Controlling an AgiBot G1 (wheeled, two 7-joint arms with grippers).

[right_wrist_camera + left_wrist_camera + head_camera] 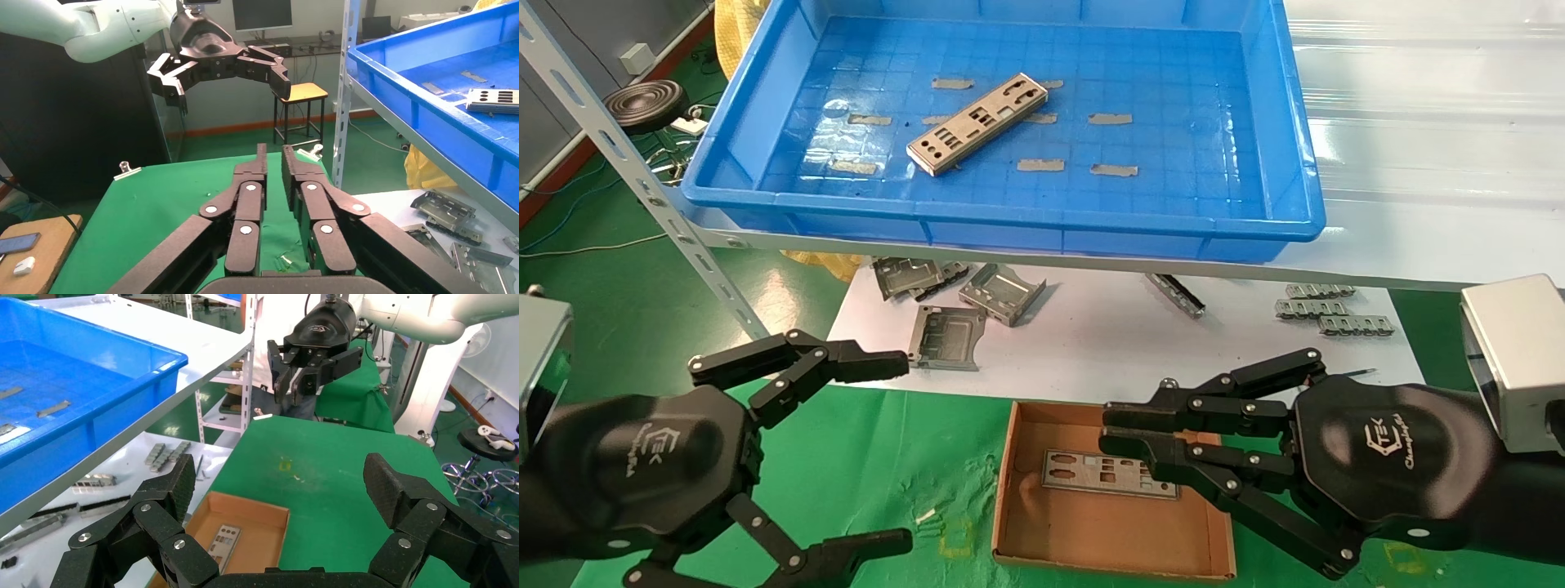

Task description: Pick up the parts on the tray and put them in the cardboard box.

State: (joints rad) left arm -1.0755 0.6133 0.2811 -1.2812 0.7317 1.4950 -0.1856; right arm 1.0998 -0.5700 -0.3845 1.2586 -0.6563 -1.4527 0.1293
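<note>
Tray (1279,122) sits on the upper shelf (1418,122), at its left end, far side of the scene. One plate (977,123) lies in the tray, left of centre, angled. Small strips (1040,165) lie scattered on the tray floor around it.

Below the shelf, a sheet (1091,343) on the worktop (911,457) carries brackets (1001,292) at its left and more pieces (1324,309) at its right.

Box (1042,539) sits on the worktop nearer the robot, just before the sheet. A second plate (1091,475) lies flat in it.

Left end effector (891,449) is left of the box; right end effector (1109,429) reaches over the box's right side.
</note>
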